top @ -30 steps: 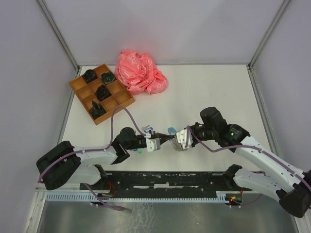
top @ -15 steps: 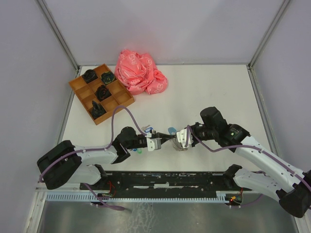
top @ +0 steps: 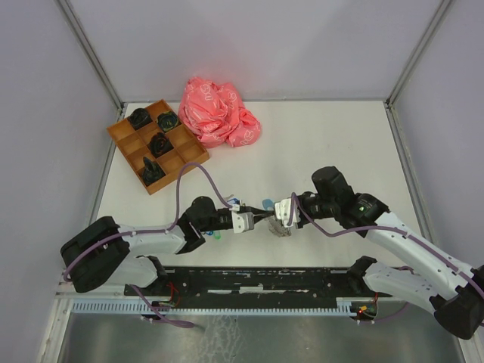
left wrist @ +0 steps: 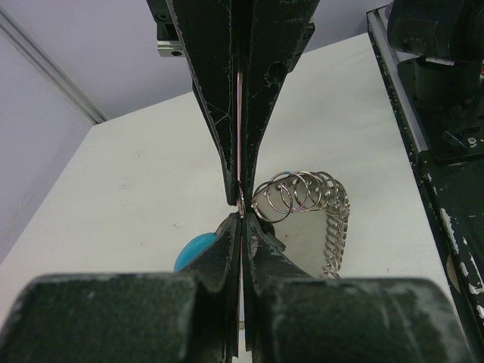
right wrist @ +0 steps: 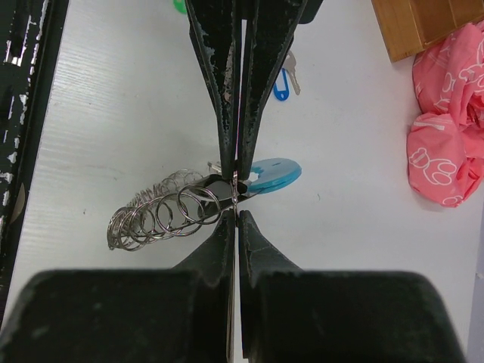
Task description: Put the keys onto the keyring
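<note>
The white desk [top: 340,144] is shown with one crumpled pink plastic bag [top: 218,113] and one brown wooden compartment tray [top: 189,153] at its far left. Four dark lumps [top: 159,144] are counted in the tray. Near the middle, between the arms, one keyring [right wrist: 162,215] is found: a silvery chain of linked wire rings with a light blue oval piece at one end. Two tools are counted. The left tool [left wrist: 240,203] and the right tool [right wrist: 237,195] are each closed tight, and the chain's end ring appears to be pinched at their meeting tips. No key is seen threaded on. Three keys are counted loose nearby, a small silver blue-tagged key [right wrist: 281,83] and two shown only by their tags, one green and one blue. Others cannot be made out. The task is judged barely begun.
</note>
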`<state>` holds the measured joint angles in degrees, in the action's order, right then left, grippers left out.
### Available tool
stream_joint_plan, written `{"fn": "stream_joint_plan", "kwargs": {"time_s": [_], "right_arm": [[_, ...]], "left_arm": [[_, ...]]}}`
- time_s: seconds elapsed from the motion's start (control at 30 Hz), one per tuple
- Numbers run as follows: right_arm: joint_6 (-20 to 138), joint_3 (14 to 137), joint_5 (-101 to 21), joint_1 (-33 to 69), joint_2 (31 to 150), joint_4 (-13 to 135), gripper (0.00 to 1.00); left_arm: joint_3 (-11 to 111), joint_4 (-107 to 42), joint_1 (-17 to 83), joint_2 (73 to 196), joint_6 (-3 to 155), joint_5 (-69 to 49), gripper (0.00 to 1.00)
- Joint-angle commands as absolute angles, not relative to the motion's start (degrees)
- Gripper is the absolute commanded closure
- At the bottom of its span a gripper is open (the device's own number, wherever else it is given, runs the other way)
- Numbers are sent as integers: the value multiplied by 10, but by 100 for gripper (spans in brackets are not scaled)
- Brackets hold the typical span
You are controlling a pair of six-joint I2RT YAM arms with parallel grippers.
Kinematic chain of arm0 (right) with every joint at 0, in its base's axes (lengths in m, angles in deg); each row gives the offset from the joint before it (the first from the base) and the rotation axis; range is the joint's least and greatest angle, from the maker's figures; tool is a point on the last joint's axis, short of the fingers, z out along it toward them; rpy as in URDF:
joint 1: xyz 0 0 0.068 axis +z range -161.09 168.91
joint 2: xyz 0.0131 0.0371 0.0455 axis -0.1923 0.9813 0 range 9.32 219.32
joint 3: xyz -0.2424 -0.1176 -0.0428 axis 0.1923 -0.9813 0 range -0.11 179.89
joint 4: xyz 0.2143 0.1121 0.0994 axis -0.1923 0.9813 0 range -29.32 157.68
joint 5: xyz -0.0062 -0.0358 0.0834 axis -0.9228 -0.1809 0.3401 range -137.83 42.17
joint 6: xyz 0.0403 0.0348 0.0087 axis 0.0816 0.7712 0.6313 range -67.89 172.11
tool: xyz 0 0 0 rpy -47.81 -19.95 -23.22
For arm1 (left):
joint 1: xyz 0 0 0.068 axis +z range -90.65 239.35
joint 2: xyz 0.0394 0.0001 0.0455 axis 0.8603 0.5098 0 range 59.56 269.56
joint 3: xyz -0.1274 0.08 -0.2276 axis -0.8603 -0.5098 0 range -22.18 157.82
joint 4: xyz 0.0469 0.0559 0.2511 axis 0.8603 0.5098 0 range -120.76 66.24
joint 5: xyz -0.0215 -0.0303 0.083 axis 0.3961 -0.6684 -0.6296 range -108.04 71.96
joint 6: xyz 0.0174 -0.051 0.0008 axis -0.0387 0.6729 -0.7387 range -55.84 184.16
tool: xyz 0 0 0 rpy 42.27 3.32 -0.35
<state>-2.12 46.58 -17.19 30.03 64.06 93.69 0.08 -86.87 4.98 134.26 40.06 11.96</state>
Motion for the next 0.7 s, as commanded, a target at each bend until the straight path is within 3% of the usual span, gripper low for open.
{"fn": "stream_joint_plan", "kwargs": {"time_s": [0.0,0.67], "right_arm": [[2,487,-130,304,632,883,99],[-27,451,-145,304,607,849,99]], "left_arm": [[27,-887,40,1350,418,110,97],[34,-829,41,1329,488,100,97]]}}
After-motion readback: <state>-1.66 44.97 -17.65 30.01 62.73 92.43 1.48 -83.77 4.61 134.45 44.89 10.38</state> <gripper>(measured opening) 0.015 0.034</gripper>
